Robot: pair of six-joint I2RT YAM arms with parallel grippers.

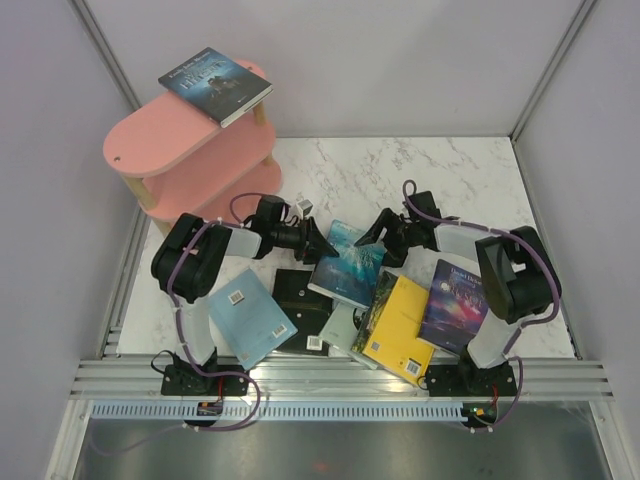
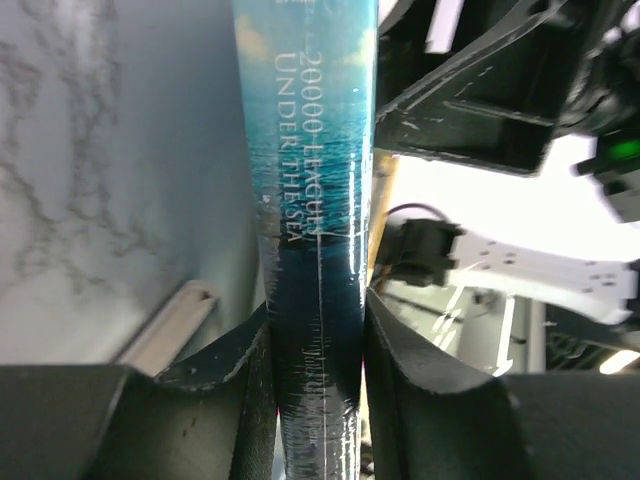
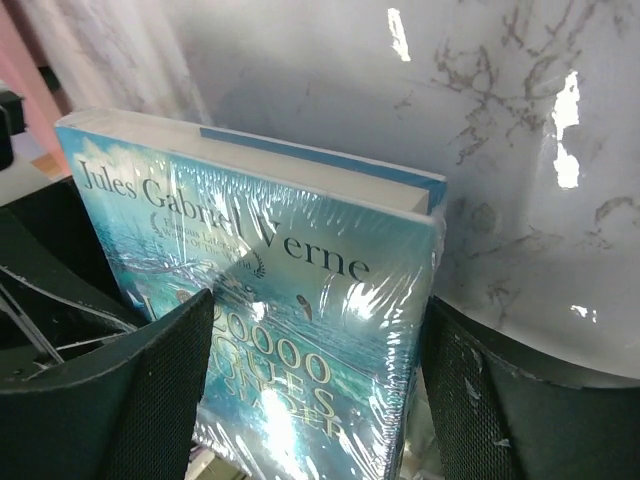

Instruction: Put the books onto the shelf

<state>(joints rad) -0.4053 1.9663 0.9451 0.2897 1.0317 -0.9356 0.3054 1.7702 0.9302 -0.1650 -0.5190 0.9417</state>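
**Teal book caught between two grippers at mid-table**

Far left at the back, the pink three-tier shelf (image 1: 150, 150) carries one dark book (image 1: 215, 83) flat on its top board, one corner jutting past the edge. The lower boards show no books.

On the marble table (image 1: 470, 180), a pale blue book (image 1: 250, 318) lies nearest the left arm's base. A black book (image 1: 298, 290) lies just beside it, and a grey-green book (image 1: 335, 325) shows partly under its neighbours.

The left gripper (image 1: 318, 243) reaches in from the left and pinches the teal book (image 1: 350, 265). In the left wrist view its fingers (image 2: 230, 370) press on both sides of the spine (image 2: 310, 180), which reads "20000 Leagues Under the Sea".

From overhead, the teal book sits tilted at the centre, cover up, overlapping the books in front of it.

The right gripper (image 1: 378, 232) meets the same book from the right. In the right wrist view its jaws stand wide with the shrink-wrapped cover (image 3: 290, 300) between them. Whether the fingers (image 3: 520, 400) actually clamp it cannot be told.

Further right lie a yellow book (image 1: 398, 322) and, partly under the right arm, a purple galaxy book (image 1: 455, 298).
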